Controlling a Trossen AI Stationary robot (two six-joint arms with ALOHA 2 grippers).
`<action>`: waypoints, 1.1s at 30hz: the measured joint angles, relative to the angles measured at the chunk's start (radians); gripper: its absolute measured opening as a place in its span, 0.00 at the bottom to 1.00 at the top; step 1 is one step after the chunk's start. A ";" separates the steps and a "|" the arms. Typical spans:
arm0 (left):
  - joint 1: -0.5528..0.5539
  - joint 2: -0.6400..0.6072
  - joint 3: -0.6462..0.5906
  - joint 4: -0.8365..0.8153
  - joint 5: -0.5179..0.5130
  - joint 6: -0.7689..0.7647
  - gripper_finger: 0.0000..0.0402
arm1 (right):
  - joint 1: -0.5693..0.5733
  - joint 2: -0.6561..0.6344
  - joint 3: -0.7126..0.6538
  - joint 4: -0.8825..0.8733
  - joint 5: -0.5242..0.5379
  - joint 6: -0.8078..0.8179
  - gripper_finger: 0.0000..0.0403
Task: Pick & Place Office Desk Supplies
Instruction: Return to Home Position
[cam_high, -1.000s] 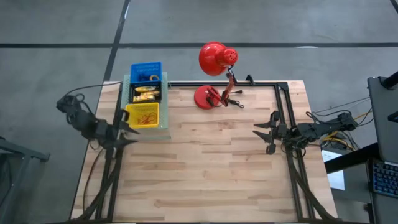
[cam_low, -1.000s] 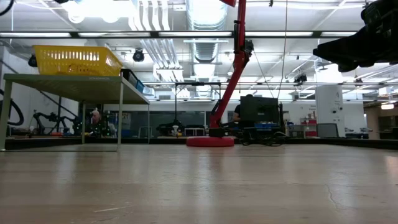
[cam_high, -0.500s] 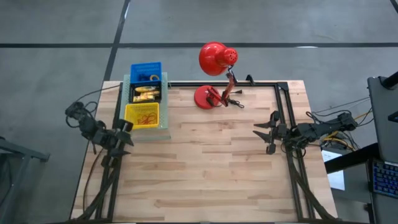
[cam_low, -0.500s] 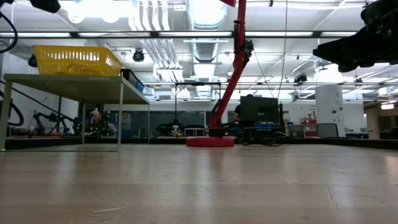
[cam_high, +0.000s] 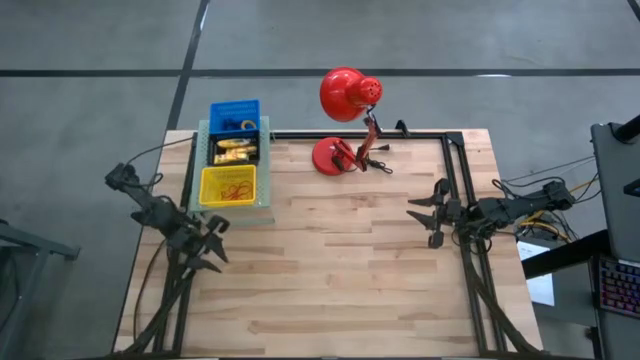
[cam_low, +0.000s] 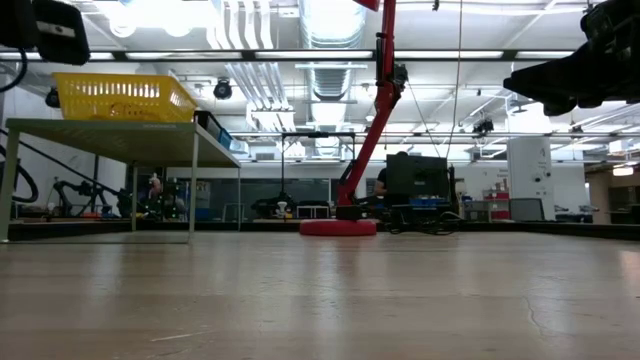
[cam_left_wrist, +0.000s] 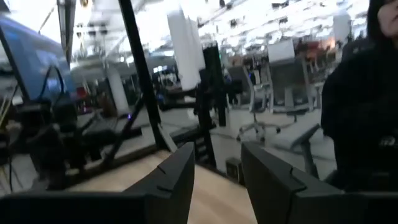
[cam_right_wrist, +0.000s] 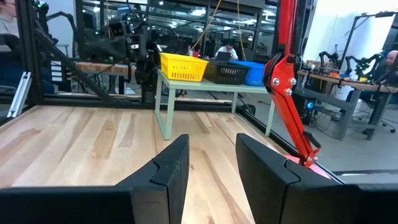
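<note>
The office desk supplies lie in three small bins on a pale green stand (cam_high: 265, 205) at the table's far left: red rubber bands in the yellow bin (cam_high: 228, 186), yellow pieces in the black bin (cam_high: 233, 151), small items in the blue bin (cam_high: 234, 113). My left gripper (cam_high: 218, 243) hangs open just on the near side of the stand, above the table's left edge, with nothing between its fingers (cam_left_wrist: 177, 180). My right gripper (cam_high: 420, 213) stands open at the table's right side, pointing across the table toward the stand (cam_right_wrist: 205, 93), also with nothing in it.
A big red desk lamp (cam_high: 345, 95) stands on its round base (cam_high: 330, 157) at the far middle of the table. A black frame rail (cam_high: 455, 175) runs along the far and right edges. The wooden tabletop (cam_high: 330, 260) lies bare between the arms.
My left gripper has sunk and swung away from the stand toward the table's near edge, tipping up from a downward slant to about level. In the low view the arm has come down into the top left corner. Its fingers have kept the same gap.
</note>
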 joint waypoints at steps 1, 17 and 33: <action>0.000 0.000 0.000 -0.016 -0.004 -0.005 0.33 | 0.000 0.000 0.000 0.000 0.000 0.000 0.32; 0.000 0.030 0.002 -0.145 -0.004 -0.115 0.33 | 0.000 0.000 0.000 0.002 -0.001 0.000 0.32; 0.000 0.030 0.002 -0.146 -0.004 -0.107 0.33 | 0.000 0.000 0.000 0.002 -0.001 0.000 0.32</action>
